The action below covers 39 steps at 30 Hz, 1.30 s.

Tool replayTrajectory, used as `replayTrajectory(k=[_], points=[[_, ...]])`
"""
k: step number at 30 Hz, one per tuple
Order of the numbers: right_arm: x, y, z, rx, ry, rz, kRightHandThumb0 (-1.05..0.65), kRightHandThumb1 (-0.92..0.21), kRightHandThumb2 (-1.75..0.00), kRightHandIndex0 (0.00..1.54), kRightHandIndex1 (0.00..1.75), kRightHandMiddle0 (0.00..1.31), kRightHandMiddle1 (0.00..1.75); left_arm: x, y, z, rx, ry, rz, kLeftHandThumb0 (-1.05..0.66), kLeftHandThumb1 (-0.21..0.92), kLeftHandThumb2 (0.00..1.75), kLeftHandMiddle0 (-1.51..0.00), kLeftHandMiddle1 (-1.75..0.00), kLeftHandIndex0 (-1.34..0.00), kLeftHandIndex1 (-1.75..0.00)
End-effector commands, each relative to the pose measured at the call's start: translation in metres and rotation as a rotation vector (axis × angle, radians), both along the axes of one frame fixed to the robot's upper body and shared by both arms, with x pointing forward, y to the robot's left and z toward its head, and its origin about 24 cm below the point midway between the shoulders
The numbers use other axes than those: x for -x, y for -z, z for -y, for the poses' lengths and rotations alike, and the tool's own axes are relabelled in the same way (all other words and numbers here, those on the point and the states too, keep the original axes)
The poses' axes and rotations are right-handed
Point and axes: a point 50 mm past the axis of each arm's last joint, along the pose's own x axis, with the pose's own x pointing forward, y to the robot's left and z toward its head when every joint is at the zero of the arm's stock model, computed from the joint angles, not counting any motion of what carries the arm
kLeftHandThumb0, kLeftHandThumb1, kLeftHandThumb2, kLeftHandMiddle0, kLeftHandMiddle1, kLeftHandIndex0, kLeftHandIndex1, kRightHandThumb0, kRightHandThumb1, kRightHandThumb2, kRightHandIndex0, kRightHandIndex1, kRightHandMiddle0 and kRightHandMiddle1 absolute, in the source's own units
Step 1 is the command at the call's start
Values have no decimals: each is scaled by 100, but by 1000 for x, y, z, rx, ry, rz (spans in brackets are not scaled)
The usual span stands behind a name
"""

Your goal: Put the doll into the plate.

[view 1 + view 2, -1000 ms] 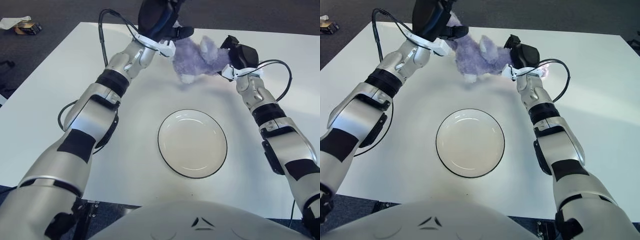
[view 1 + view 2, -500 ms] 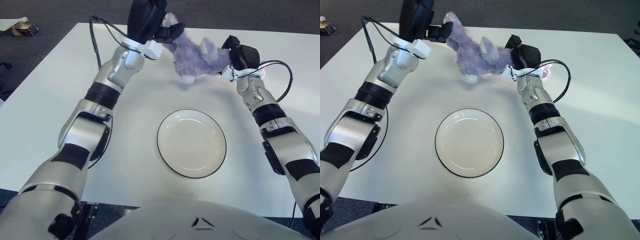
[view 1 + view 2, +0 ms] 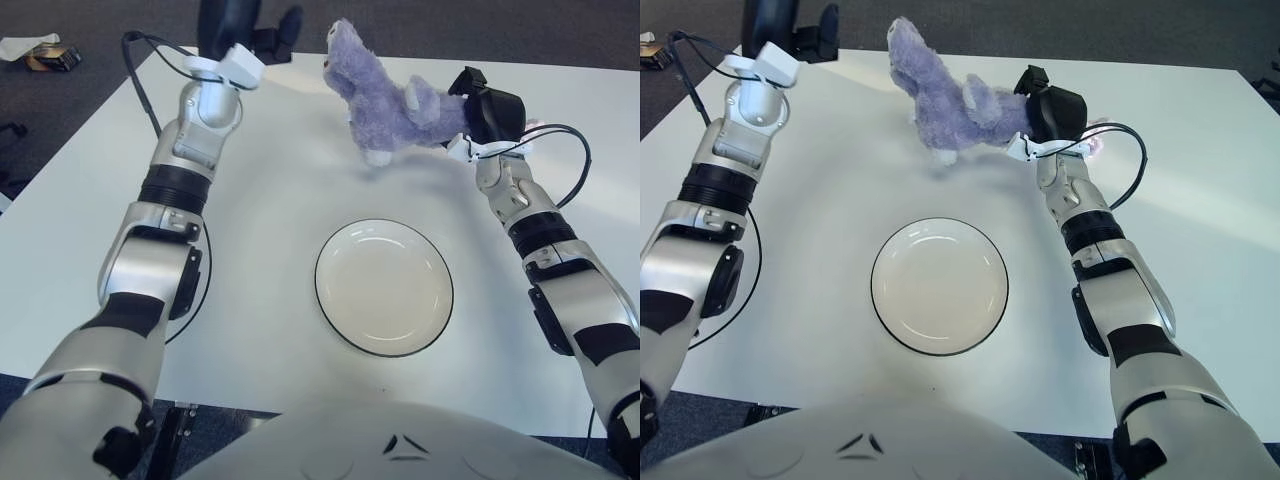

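Because it is a purple plush doll point(image 3: 390, 105), shaggy and stuffed, it looks light and soft, likely to sag and swing from whatever part is pinched, and in no danger of breaking if it drops. It hangs beyond the far rim of the white plate point(image 3: 384, 287), raised above the white table point(image 3: 90, 220), with its head tilted up and away from the plate and one pale foot pointing down toward it. The right hand point(image 3: 487, 113), beyond the plate and to its right, is clamped on the doll's rear end, so the body sticks out sideways from that one hold. A grip around the thick middle of the body would probably carry it more steadily than the end does; fur compresses, so a firm squeeze seems safe.

The left hand point(image 3: 238, 30) shows well beyond the plate on its left side, apart from the doll and holding nothing; whether its fingers are spread or curled I cannot tell. The plate is bare, dark-rimmed and shallow, so the doll may roll on landing.

No brand, label or writing can be read on the doll, plate or arms.
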Motion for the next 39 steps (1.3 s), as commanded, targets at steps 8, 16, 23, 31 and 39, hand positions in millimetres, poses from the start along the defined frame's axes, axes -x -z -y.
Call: replayTrajectory(k=[8,16,23,31,39], points=[[17,-21,-2,-87,-33,105,0,-7,-157,83,163,57,175,-17,30,-24,53,-179,-150,-92,92,88,0,-126,0,-108],[29,-23,-3,-144,-71,151,0,-7,-156,85,161,57,175,-21,54,-31,100,-246,-261,-82,92,89,-3,-125,0,-102],[38,-23,-7,-193,-129,194,0,-9,-154,83,161,56,175,-21,64,-24,107,-233,-283,-75,92,88,-11,-135,0,-117],[48,-24,-11,-227,-189,246,0,-10,-154,81,165,55,175,-20,72,-15,111,-183,-324,-70,92,90,-12,-134,0,-136],[59,-22,-15,-236,-236,286,0,-10,-155,80,167,54,175,-18,83,-6,166,-55,-407,-67,92,90,-11,-126,0,-140]])
